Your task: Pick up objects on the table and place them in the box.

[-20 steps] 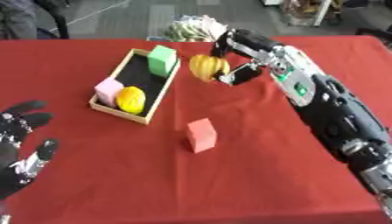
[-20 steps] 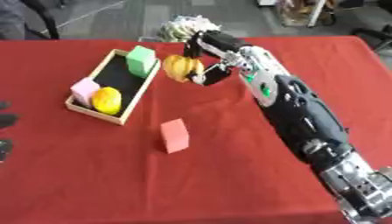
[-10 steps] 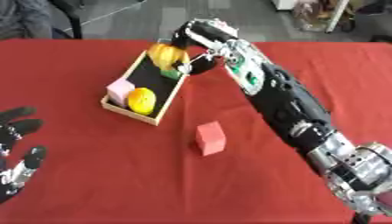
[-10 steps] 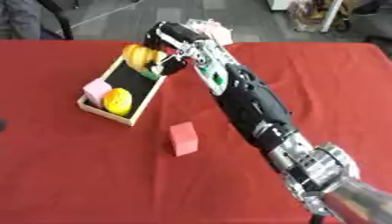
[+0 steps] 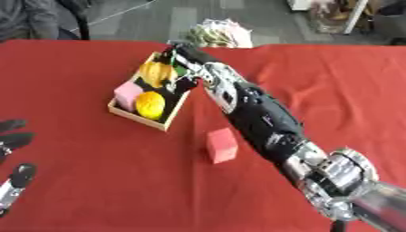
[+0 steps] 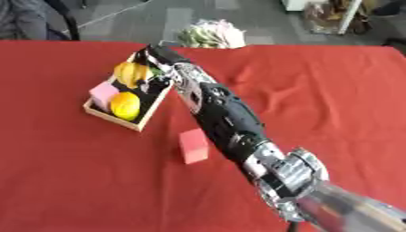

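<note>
Yellow fruit going into the box

The right hand (image 5: 181,69) curls round a yellow fruit (image 5: 156,72) over the box (image 5: 129,115), beside pink and orange items; a red block (image 5: 223,145) waits outside; left hand (image 5: 14,156) idles, spread.

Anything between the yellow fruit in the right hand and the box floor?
No: the green block sits partly hidden beside the yellow fruit held by the right hand over the box's far end.

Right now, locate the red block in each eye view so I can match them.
Left eye view: red block just below centre, on the cloth, beside the right arm.
Right eye view: left of centre, lower.
Shared landmark: the wooden box, up-left of it in both.
</note>
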Action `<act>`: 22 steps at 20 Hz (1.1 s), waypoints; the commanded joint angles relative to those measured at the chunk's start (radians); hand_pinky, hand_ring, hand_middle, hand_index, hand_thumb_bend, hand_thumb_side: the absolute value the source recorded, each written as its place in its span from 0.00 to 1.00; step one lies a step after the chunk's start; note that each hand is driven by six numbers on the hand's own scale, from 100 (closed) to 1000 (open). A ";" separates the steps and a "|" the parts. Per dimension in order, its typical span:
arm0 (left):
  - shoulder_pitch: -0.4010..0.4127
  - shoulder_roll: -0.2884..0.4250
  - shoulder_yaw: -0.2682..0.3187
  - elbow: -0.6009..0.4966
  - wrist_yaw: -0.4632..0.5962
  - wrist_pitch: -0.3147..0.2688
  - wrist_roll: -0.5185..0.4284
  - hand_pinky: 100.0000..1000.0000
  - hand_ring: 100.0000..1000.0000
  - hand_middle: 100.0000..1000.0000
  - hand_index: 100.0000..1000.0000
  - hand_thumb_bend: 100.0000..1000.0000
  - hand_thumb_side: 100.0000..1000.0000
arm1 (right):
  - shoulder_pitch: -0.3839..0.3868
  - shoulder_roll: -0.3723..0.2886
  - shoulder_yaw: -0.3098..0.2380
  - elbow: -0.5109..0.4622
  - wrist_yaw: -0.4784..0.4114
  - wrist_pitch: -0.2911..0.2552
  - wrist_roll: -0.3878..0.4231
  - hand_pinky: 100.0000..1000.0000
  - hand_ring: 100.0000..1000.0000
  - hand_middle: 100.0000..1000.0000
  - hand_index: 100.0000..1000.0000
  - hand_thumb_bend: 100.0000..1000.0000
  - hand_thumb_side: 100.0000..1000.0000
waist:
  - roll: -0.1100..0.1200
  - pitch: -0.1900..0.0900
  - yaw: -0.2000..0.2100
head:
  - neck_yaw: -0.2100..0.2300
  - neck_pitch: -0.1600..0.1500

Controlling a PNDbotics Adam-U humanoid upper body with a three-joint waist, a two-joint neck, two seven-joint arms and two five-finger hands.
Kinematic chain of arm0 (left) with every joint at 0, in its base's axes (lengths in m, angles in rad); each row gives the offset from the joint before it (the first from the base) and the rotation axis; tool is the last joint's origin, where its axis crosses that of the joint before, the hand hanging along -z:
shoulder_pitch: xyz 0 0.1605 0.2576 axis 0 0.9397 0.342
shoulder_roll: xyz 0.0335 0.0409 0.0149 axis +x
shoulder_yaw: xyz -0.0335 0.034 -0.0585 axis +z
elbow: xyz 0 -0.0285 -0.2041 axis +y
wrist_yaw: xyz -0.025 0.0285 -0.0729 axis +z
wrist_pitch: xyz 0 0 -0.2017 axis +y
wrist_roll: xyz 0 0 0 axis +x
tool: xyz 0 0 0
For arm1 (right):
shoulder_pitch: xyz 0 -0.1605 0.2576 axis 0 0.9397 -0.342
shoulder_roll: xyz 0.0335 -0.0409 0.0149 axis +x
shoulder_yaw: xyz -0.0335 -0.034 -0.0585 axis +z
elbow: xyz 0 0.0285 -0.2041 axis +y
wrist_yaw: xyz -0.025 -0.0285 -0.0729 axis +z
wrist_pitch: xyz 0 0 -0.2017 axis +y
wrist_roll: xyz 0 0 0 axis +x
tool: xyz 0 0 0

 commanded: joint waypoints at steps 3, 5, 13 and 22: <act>-0.014 0.005 -0.001 -0.021 0.003 0.000 -0.001 0.79 0.71 0.73 0.80 0.58 0.40 | -0.023 -0.008 -0.001 -0.018 0.009 0.004 -0.040 0.70 0.77 0.84 0.92 0.53 0.29 | 0.005 0.003 -0.002 | 0.000 -0.010; -0.013 0.005 0.000 -0.021 0.002 0.000 0.000 0.79 0.71 0.73 0.80 0.58 0.40 | -0.021 -0.010 0.003 -0.033 0.008 -0.001 -0.053 0.72 0.78 0.88 0.95 0.56 0.31 | 0.005 0.003 -0.004 | 0.003 -0.011; -0.009 0.006 0.007 -0.020 -0.001 0.001 0.009 0.79 0.71 0.73 0.80 0.58 0.40 | -0.010 -0.032 0.035 -0.144 -0.085 -0.038 -0.063 0.72 0.79 0.89 0.94 0.53 0.29 | 0.006 -0.004 -0.036 | 0.018 -0.008; 0.007 0.013 0.030 -0.017 -0.012 0.001 0.033 0.79 0.71 0.73 0.79 0.58 0.40 | 0.079 -0.179 0.146 -0.493 -0.413 -0.054 0.128 0.72 0.76 0.82 0.91 0.40 0.15 | 0.000 -0.019 -0.139 | 0.066 -0.001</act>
